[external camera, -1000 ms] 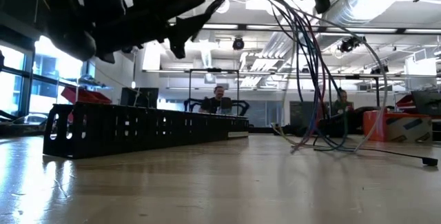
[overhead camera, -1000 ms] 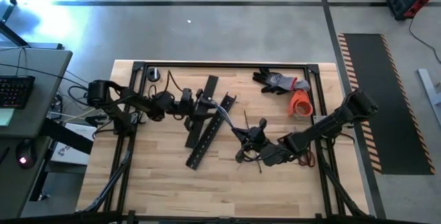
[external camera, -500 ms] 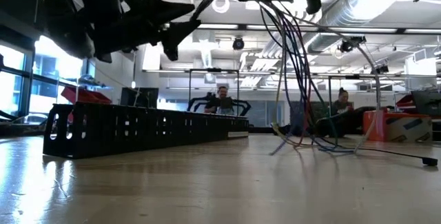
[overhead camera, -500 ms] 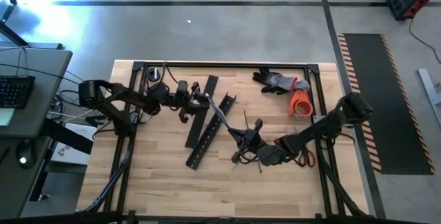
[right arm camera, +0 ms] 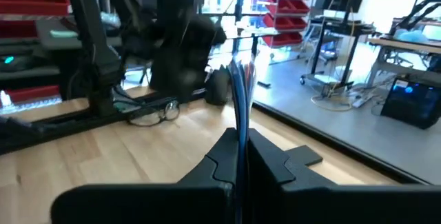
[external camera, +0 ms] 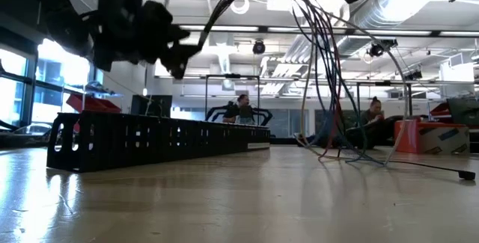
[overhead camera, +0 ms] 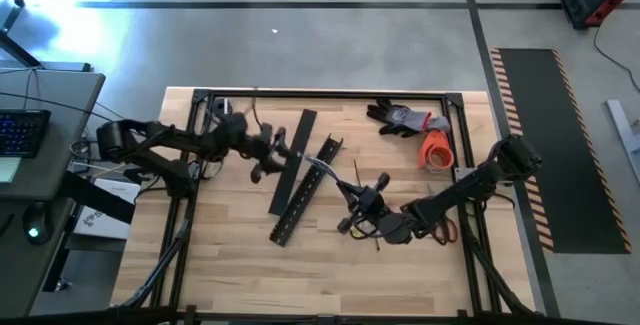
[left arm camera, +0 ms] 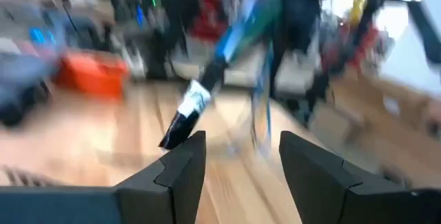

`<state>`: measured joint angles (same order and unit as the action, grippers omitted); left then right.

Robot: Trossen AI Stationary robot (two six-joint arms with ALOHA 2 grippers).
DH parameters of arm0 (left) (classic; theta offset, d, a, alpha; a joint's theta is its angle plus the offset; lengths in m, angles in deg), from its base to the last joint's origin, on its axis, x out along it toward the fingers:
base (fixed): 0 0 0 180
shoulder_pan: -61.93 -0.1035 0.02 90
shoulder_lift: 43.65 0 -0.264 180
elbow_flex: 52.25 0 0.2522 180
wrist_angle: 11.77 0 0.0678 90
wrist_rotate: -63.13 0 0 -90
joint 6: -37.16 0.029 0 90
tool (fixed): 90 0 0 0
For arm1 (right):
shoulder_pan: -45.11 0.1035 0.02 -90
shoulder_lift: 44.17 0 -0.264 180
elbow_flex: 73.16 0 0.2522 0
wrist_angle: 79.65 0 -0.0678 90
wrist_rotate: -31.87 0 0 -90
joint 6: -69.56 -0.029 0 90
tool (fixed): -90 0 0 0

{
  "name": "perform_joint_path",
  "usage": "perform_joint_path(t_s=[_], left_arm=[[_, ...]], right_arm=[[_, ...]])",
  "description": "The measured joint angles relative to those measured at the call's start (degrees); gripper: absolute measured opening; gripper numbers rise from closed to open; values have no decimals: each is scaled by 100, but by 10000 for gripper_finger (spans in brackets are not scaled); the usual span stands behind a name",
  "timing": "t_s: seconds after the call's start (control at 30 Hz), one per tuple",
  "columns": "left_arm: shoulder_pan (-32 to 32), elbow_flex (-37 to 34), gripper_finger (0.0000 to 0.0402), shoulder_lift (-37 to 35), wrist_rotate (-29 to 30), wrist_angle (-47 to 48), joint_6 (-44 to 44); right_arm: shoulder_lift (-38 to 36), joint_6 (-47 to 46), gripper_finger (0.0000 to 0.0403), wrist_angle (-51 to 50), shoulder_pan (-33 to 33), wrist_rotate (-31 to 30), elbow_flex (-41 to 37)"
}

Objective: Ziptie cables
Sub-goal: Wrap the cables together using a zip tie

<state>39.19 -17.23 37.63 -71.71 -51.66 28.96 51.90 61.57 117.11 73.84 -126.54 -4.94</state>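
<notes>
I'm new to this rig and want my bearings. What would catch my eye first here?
The cables stand out: the right pincer is shut on them above the table's middle, and they hang down to the wood in a loose fan. Left of them the long black channel lies slantwise on the table. The left pincer hovers open above the flat black strip beside the channel, holding nothing.

A black slotted channel, glove and orange tape roll lie on the table.
</notes>
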Motion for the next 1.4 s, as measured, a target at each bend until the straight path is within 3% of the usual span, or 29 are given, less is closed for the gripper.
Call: perform_joint_path(t_s=[0.2,0.4,0.53,0.7,0.83,1.17,1.4], left_arm=[[794,2,170,125,972,364,1075],[1055,4,170,120,2376,207,1729],[1075,4,170,119,2181,-417,1764],[1092,6,170,117,1240,-1485,1197],[1170,13,169,115,1193,-2058,780],[1102,38,102,116,1363,-1181,718],[1071,2,21,-213,1333,-1047,623]], right_arm=[[0,528,0,493,15,36,2],[-2,803,0,743,127,107,2],[-2,788,0,738,214,109,2],[-2,497,0,538,288,116,2],[-2,37,0,199,234,379,2],[-2,199,0,266,203,302,2],[-2,199,0,229,205,298,2]])
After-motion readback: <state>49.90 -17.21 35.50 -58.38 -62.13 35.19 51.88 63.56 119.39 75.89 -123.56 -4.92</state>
